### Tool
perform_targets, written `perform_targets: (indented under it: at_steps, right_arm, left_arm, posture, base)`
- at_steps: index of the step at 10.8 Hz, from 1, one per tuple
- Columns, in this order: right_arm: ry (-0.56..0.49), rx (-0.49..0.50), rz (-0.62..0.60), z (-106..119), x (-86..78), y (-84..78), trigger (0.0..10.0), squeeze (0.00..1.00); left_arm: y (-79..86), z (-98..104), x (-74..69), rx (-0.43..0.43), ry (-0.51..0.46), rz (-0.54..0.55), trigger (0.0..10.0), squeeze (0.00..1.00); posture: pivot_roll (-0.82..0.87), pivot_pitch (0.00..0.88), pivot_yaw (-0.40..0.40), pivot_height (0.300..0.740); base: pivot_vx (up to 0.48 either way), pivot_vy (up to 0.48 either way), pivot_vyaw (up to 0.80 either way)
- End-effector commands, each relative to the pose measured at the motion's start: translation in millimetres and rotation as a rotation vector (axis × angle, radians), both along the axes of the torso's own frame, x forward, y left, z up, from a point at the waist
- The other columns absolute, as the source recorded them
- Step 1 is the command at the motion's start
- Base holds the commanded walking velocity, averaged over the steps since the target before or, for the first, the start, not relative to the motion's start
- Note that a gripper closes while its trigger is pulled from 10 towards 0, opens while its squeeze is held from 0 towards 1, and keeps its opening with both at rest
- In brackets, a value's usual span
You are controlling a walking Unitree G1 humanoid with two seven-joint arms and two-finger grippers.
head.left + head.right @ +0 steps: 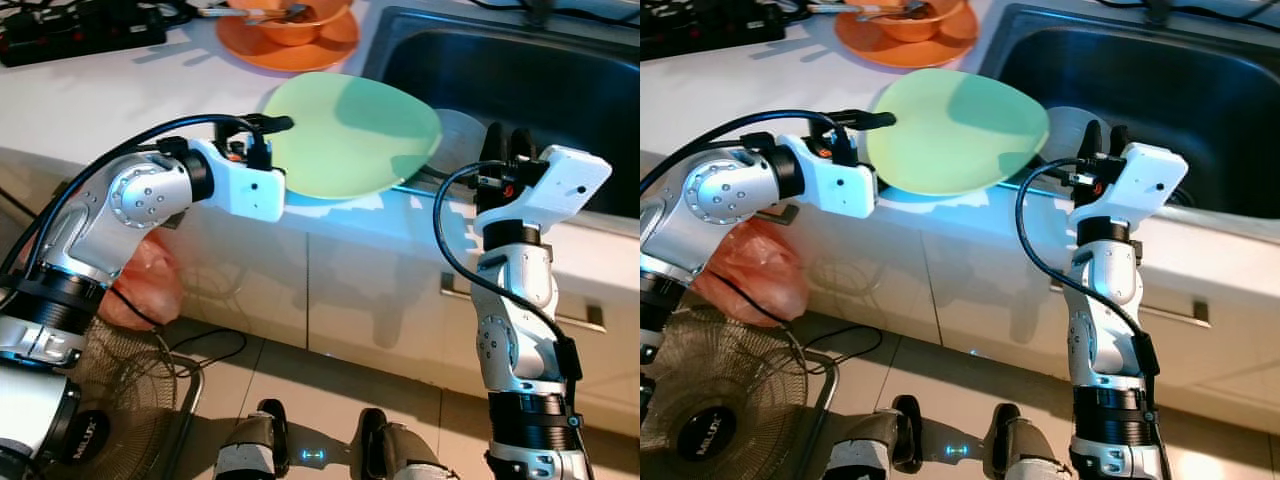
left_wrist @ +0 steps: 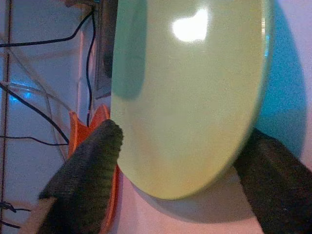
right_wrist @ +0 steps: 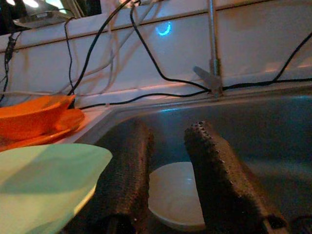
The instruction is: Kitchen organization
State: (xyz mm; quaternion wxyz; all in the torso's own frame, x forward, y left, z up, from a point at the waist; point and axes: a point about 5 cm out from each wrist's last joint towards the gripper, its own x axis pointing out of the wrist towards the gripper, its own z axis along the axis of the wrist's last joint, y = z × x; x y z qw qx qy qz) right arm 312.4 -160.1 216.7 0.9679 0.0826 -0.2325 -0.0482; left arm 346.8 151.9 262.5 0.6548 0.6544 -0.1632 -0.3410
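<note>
A pale green plate (image 1: 352, 135) is held tilted above the white counter's front edge, just left of the sink (image 1: 530, 70). My left gripper (image 1: 280, 132) is open around the plate's left rim, one black finger (image 2: 87, 180) on each face of it. My right gripper (image 1: 505, 145) stands at the sink's front edge, to the right of the plate. Its fingers (image 3: 219, 180) point over the basin, open, with nothing between them. A white dish (image 3: 175, 195) lies in the sink just beyond them, partly hidden by the green plate.
An orange bowl on an orange plate (image 1: 290, 35) sits at the back of the counter, with a black power strip (image 1: 80, 35) to its left. Cables run along the tiled wall. On the floor are a fan (image 1: 110, 400) and a pink bag (image 1: 145, 285) against the cabinet.
</note>
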Motion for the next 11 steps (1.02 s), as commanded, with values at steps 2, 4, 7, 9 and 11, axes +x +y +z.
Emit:
perform_targets:
  at_steps: [2, 4, 7, 9, 11]
  right_arm:
    - [0.000, 0.003, -0.004, -0.5, -2.7, -2.0, 10.0, 0.00]
    - [0.004, 0.004, 0.000, -1.5, -2.5, -1.6, 10.0, 0.00]
    - [0.010, 0.005, 0.006, -2.6, -2.3, -0.4, 10.0, 0.00]
    - [0.010, 0.005, 0.006, -2.6, -2.2, -0.6, 10.0, 0.00]
    - [0.011, 0.004, 0.008, -2.8, -2.0, -0.5, 10.0, 0.00]
  left_arm:
    - [2.3, -36.2, -3.2, 0.073, 0.133, 0.008, 0.0, 0.00]
    - [4.1, -37.7, -4.1, 0.070, 0.141, 0.013, 0.0, 0.00]
    - [4.0, -40.4, -6.0, 0.057, 0.159, 0.009, 0.0, 0.00]
    - [3.1, -39.8, -6.5, 0.049, 0.162, 0.003, 0.0, 0.00]
    - [3.4, -39.1, -6.6, 0.022, 0.165, 0.007, 0.0, 0.00]
  posture:
    - [0.09, 0.285, 0.003, 0.740]
    - [0.10, 0.285, 0.001, 0.740]
    - [0.10, 0.286, 0.000, 0.740]
    - [0.10, 0.286, -0.001, 0.740]
    - [0.10, 0.286, -0.003, 0.740]
  base:
    - [0.000, 0.000, 0.00]
    - [0.000, 0.000, 0.00]
    - [0.000, 0.000, 0.00]
    - [0.000, 0.000, 0.00]
    - [0.000, 0.000, 0.00]
